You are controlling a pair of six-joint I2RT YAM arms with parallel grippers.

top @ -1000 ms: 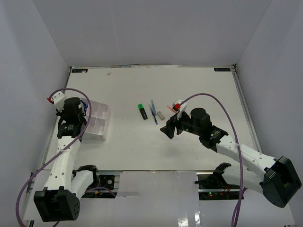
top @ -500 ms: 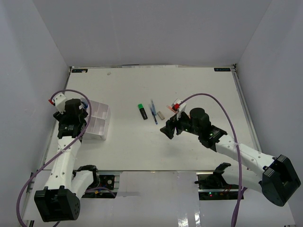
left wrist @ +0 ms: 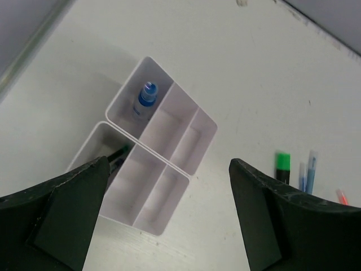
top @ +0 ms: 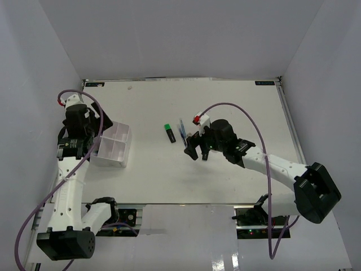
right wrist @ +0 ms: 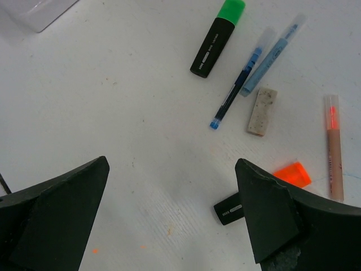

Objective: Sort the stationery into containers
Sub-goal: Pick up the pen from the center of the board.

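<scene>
White translucent plastic makes up the divided tray (left wrist: 202, 148), which sits at the left of the table (top: 242, 107), well apart from the loose stationery in the middle. A blue-capped clear bottle (left wrist: 144, 100) lies in one corner compartment. Something dark with a touch of green (left wrist: 119, 153) shows in a neighbouring compartment, but I cannot tell what it is.

The left gripper (left wrist: 169, 164) hangs above the tray with its jaws spread wide and empty. The right gripper (right wrist: 172, 164) hovers over bare table just on the near side of the loose items, its jaws also wide apart and gripping nothing.

Among those items, the green-capped highlighter (right wrist: 217, 36) lies furthest left. A dark blue pen (right wrist: 236, 90) and a pale blue pen (right wrist: 274, 52) lie side by side just right of it. A small tan block (right wrist: 262, 111) rests just beside the pens. A thin pink pen (right wrist: 334, 149) lies further right, apart from the block. The orange-capped highlighter (right wrist: 290, 174) lies closest to the right gripper, its black body partly hidden behind one finger.
</scene>
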